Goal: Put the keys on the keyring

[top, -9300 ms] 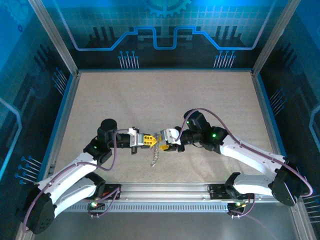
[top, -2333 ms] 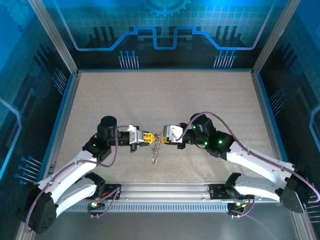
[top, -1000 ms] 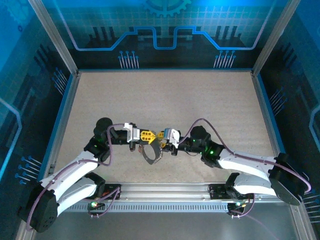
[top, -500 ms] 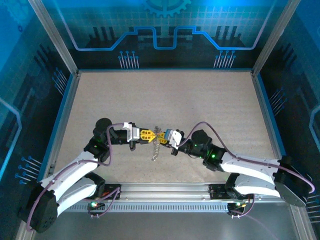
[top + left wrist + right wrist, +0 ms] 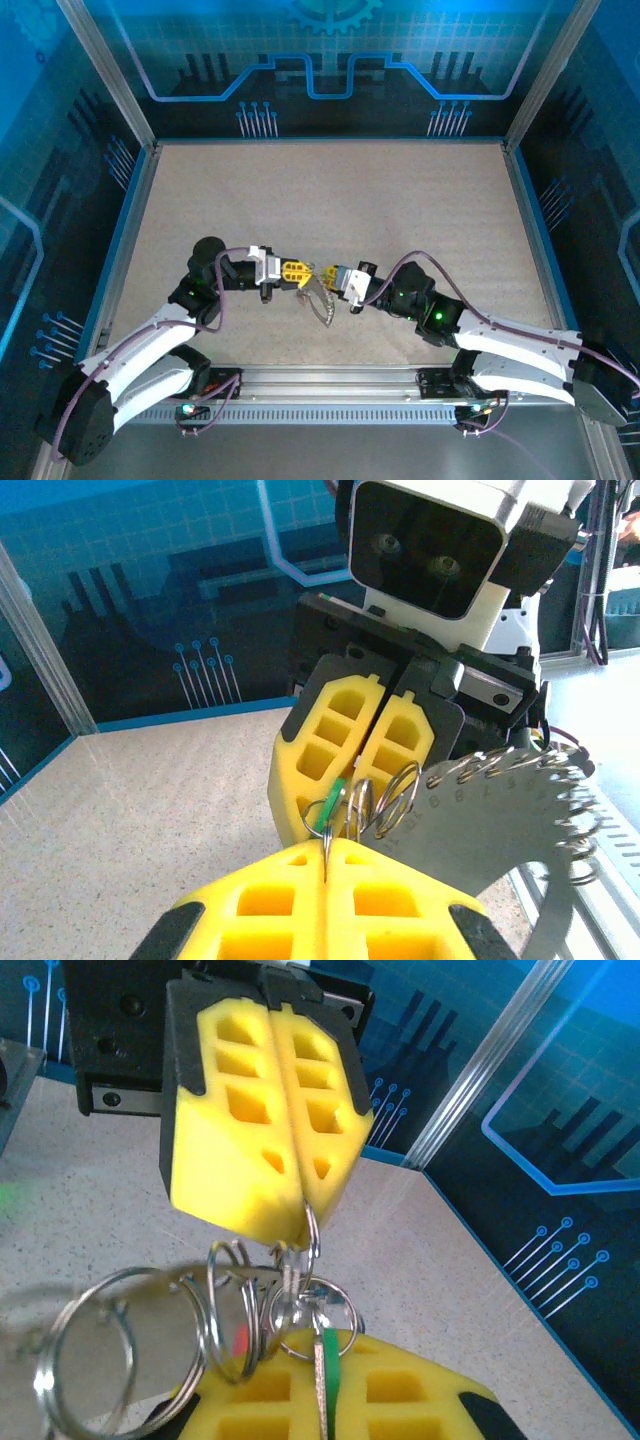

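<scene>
Swung out from hanging straight, the keyring (image 5: 320, 303), seemingly flat and stiff, tilts between my left gripper (image 5: 300, 271), clenched on its wire, and right gripper (image 5: 328, 273), pinching the green key (image 5: 322, 1360).

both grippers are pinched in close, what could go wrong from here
The right gripper pinches the green key only at its fingertips; it may twist or slip free. The keyring dangles loose from the left gripper and looks blurred in the right wrist view, so it may swing and tangle.
</scene>
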